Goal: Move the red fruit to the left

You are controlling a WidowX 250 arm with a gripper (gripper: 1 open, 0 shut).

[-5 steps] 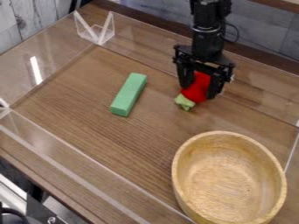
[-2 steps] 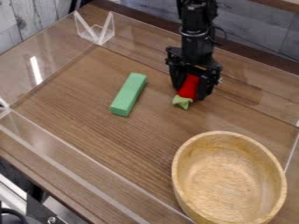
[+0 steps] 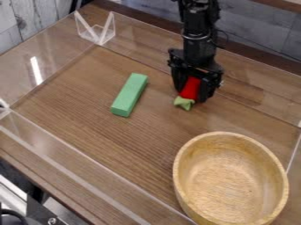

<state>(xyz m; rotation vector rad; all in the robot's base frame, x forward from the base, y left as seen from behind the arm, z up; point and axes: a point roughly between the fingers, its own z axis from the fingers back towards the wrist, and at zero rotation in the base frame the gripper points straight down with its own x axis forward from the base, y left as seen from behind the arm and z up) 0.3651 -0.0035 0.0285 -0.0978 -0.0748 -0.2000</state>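
The red strawberry-like toy (image 3: 189,86) lies a little above and right of the middle of the frame, its pale green leafy cap (image 3: 182,104) pointing toward the bottom of the picture; compared with a second ago, its red body has shifted slightly left and shows as a narrower strip, while the cap has barely moved. The black gripper (image 3: 192,83) above it has shifted left too, its fingers parted to either side of the fruit, though I cannot tell whether they press on it or merely straddle and nudge it. For the task, that is a small gain in the right direction, with more leftward travel probably wanted. The green rectangular block (image 3: 129,95) stands to the left, apart from the toy, and could get in the way of a low, straight move; the wooden bowl (image 3: 231,178) is at lower right. Dark fingers hide much of the fruit, their tips blur into its shadowed sides, and the arm (image 3: 202,13) is cut off by the top edge
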